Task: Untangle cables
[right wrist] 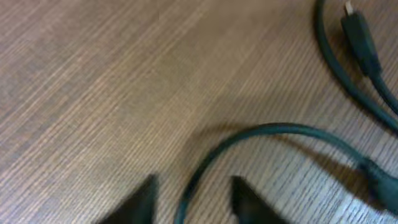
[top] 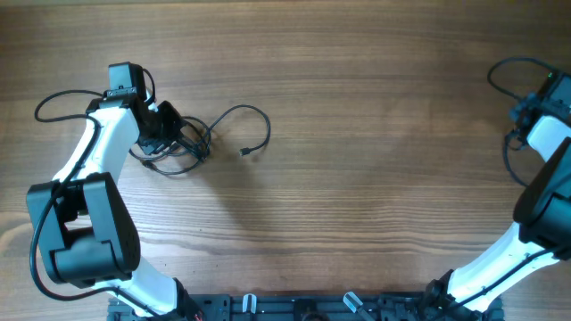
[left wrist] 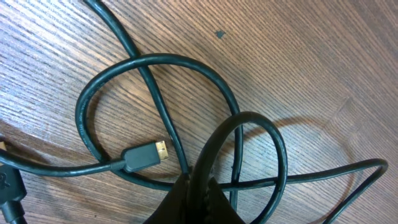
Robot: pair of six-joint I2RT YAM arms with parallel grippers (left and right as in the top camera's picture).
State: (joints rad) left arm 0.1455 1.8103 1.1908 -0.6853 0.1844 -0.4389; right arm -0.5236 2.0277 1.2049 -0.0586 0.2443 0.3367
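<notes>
A tangle of thin black cables [top: 183, 147] lies at the table's left, with one loop reaching right to a small plug [top: 246, 153]. My left gripper [top: 168, 134] sits on the tangle. In the left wrist view its fingers [left wrist: 198, 190] are shut on one raised cable loop [left wrist: 249, 118], among crossed loops and a gold-tipped plug [left wrist: 146, 155]. My right gripper [top: 524, 111] is at the far right edge over another black cable [top: 501, 73]. In the right wrist view its fingers [right wrist: 194, 180] are open, with a cable [right wrist: 267, 130] running between them and a plug [right wrist: 357, 31] beyond.
A separate black cord [top: 53, 102] curves out left of the left arm. The wooden table [top: 375, 178] stretches between the two arms. The arm bases stand at the front edge.
</notes>
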